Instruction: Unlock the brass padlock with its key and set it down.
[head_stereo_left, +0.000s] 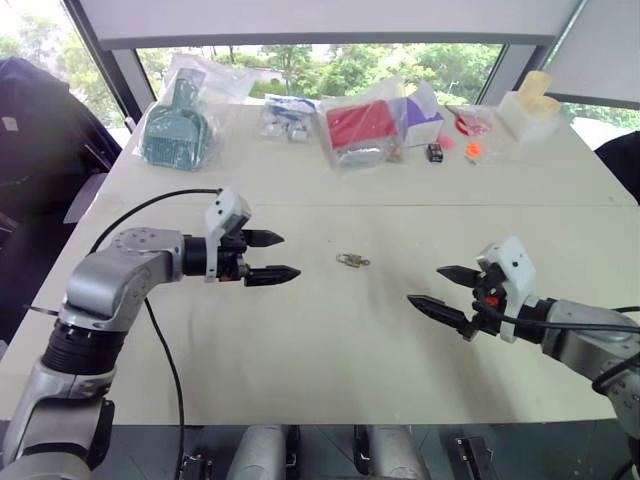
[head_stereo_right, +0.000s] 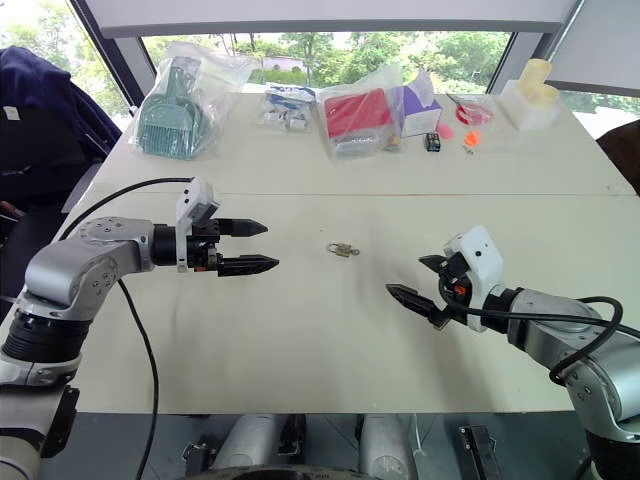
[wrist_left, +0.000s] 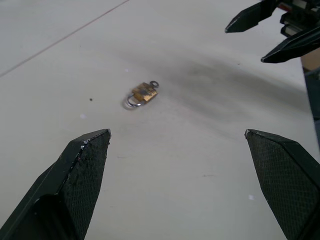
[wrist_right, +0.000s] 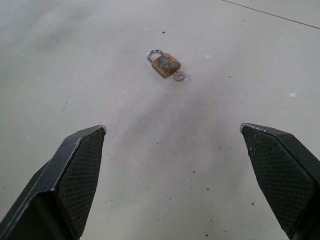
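The padlock (head_stereo_left: 350, 261) lies on the worktop (head_stereo_left: 320, 350), the key (wrist_right: 179, 75) touching its body. Left of the padlock hovers the left gripper (head_stereo_left: 272, 255), right of it the right gripper (head_stereo_left: 440, 288), both apart from it. Well behind the padlock, bags (head_stereo_left: 362, 130) line the worktop's far edge.
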